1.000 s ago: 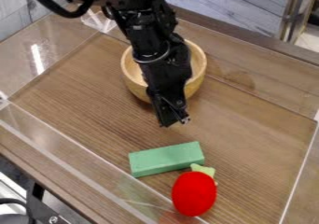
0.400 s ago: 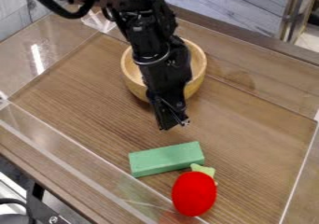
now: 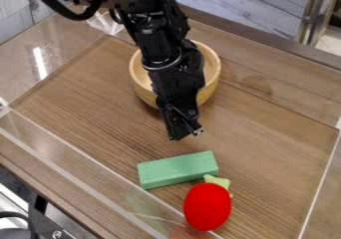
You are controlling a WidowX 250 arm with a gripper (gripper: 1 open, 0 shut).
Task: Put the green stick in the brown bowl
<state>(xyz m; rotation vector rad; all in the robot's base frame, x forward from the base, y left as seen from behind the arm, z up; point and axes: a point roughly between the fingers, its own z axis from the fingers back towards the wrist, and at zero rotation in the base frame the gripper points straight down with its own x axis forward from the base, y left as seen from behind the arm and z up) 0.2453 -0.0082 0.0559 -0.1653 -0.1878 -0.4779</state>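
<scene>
End effector (image 3: 182, 129) is hovering closed and empty, moved slightly toward the green stick since a second ago; green stick (image 3: 177, 169) is lying at its six o'clock, ungrasped; brown bowl (image 3: 206, 82) is waiting at twelve.

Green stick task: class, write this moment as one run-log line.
pincer: shut, empty, above table between bowl and stick | green stick: flat on table, beside red toy | brown bowl: empty as far as visible | step: stick not yet grasped

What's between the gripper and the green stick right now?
Nothing: in the camera view only bare wooden tabletop separates the shut gripper from the green stick; the red toy lies beyond the stick.
</scene>
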